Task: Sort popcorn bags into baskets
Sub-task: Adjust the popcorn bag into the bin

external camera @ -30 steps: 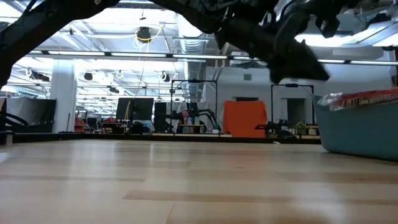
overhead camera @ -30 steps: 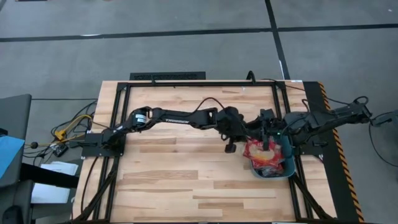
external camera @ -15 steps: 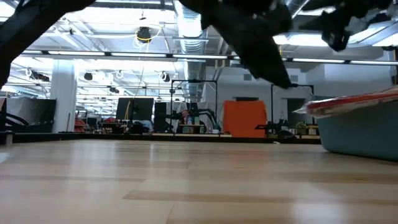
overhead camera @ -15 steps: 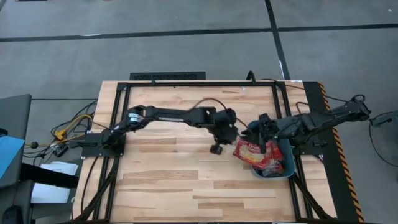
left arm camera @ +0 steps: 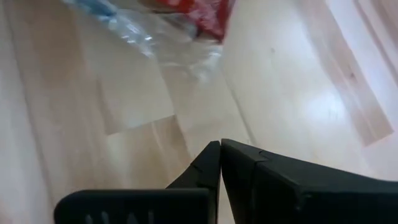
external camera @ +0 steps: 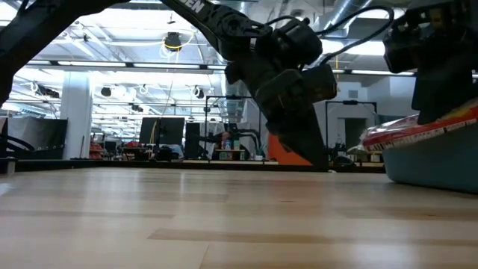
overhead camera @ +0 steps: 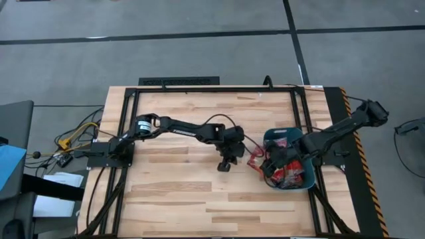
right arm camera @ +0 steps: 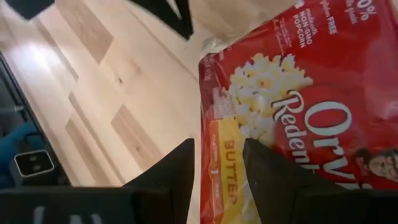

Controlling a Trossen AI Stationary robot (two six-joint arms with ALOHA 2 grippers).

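The teal basket [overhead camera: 277,135] stands at the table's right, its wall [external camera: 437,161] in the low view, with several red popcorn bags [overhead camera: 292,174] piled in it. The top bag [right arm camera: 298,93] lies tilted on the pile. Its end [overhead camera: 254,159] juts out over the basket's left rim [external camera: 373,137]. My right gripper [overhead camera: 269,164] hangs open just over that end, pointing steeply down, fingers either side of the bag's edge [right arm camera: 214,149]. My left gripper [overhead camera: 225,166] is shut and empty, low over bare wood left of the basket [left arm camera: 221,149]. My right gripper stands with its open fingers [right arm camera: 177,171] at the top bag's jutting edge, coming from above. Whether they touch the bag, I cannot tell. The bag rests on the pile and the basket's left rim.
Bare wood stretches across the table's left and near parts [overhead camera: 179,192]. A black frame [overhead camera: 199,89] runs along the far edge and both sides. Cables lie off the table's left [overhead camera: 73,136].
My left gripper has sunk toward the table and drawn back toward the left and near edges, staying shut. My right gripper has come down at the basket's left rim, rolling about. The top bag has slid leftward and now tilts, its end sticking out over the rim.
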